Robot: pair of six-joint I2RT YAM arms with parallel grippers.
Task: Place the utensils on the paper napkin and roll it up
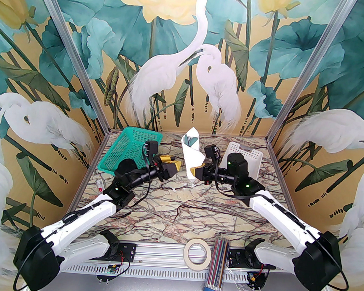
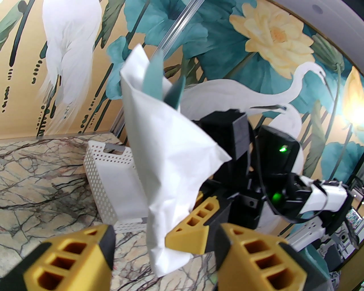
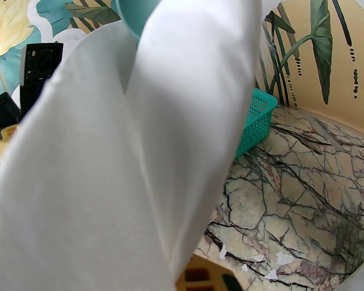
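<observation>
The paper napkin (image 1: 191, 156) is rolled into a white cone and stands upright above the table's far middle. The teal-green tips of the utensils (image 1: 192, 139) poke out of its top. My right gripper (image 1: 193, 172) is shut on the cone's lower end from the right. My left gripper (image 1: 176, 166) is open just left of the roll, not touching it. In the left wrist view the napkin (image 2: 167, 159) rises between my spread yellow fingers (image 2: 85, 250), with the utensils (image 2: 155, 76) at its top. In the right wrist view the napkin (image 3: 113, 156) is close up, a utensil (image 3: 133, 17) above it.
A green mesh basket (image 1: 129, 149) lies tilted at the back left. A white perforated basket (image 1: 244, 159) stands at the back right behind my right arm. A tape roll (image 1: 197, 253) and a pencil bundle (image 1: 218, 266) lie at the near edge. Small paper scraps (image 3: 273, 264) dot the marble.
</observation>
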